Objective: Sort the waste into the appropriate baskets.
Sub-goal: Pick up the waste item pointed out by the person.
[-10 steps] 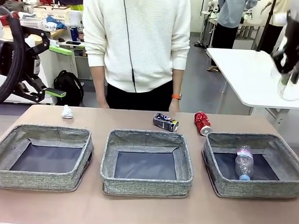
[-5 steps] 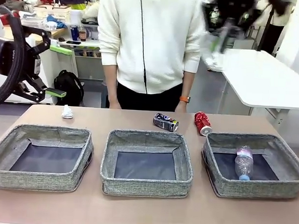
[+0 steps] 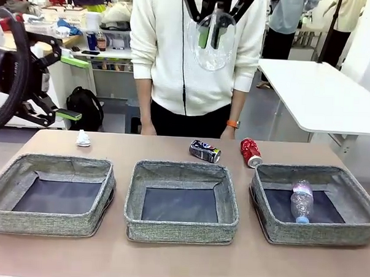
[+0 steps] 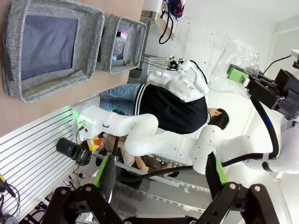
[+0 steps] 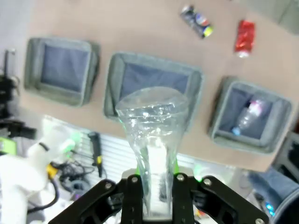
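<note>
My right gripper (image 3: 211,30) hangs high over the table's middle, in front of the person, shut on a clear plastic bag (image 3: 213,51). In the right wrist view the bag (image 5: 152,123) bulges from the shut gripper (image 5: 154,179) above the middle basket (image 5: 154,65). Three grey baskets stand in a row: left (image 3: 46,221), middle (image 3: 181,229), right (image 3: 316,233). A clear bottle (image 3: 302,202) lies in the right one. Behind them lie a dark can (image 3: 205,151), a red can (image 3: 251,152) and a white tissue wad (image 3: 82,138). My left gripper (image 3: 70,88) is open, off the table's left.
A person in a white sweater (image 3: 194,59) stands at the far edge, hands by the table. A white table (image 3: 322,95) is at the back right. Cluttered shelves and a black backpack (image 3: 85,108) are at the back left.
My right gripper has swung with the bag from the far upper right to the top centre. The person stepped slightly right. The left arm stayed still.
</note>
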Robot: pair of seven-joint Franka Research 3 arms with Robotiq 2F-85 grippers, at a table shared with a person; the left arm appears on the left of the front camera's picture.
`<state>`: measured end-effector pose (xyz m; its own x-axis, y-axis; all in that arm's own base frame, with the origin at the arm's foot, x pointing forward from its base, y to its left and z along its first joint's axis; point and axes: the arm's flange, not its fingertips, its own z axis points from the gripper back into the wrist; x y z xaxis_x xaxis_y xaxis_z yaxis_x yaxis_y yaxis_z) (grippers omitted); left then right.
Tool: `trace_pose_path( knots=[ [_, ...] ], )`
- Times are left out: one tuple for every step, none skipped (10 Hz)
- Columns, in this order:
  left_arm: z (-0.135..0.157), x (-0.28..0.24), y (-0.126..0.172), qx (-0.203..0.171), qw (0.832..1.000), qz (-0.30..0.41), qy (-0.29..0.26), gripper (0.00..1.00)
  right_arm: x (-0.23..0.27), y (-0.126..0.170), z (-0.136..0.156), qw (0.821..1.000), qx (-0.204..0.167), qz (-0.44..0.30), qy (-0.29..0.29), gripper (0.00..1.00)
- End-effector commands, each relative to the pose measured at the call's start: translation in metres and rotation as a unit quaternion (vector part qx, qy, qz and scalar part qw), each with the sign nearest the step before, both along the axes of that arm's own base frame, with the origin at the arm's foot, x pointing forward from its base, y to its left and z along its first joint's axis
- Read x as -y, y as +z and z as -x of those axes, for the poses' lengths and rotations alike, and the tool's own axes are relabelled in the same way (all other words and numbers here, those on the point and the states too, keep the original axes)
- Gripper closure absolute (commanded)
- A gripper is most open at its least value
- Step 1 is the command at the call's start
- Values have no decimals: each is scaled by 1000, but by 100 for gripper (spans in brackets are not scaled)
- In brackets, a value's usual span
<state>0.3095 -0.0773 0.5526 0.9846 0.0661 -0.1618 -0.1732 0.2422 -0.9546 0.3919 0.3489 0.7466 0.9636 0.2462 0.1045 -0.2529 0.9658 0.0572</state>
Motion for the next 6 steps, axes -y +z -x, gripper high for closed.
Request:
trace_pose_path(
  knots=[
    [0, 2, 3, -5, 1000, 11, 2, 0, -14, 23, -10, 1000, 0, 22, -15, 80],
    [0, 2, 3, -5, 1000, 11, 2, 0, -15, 21, -13, 999, -1, 29, -17, 80],
    [0, 2, 3, -5, 1000, 11, 2, 0, -15, 20, -16, 999, -7, 32, -19, 80],
    [0, 2, 3, -5, 1000, 11, 2, 0, -10, 19, -20, 999, -13, 34, -32, 80],
    [0, 2, 3, -5, 1000, 11, 2, 0, -4, 5, -9, 1000, -2, 19, -3, 80],
    [0, 2, 3, -5, 1000, 11, 2, 0, -4, 5, -9, 1000, -2, 19, -3, 80]
  ],
)
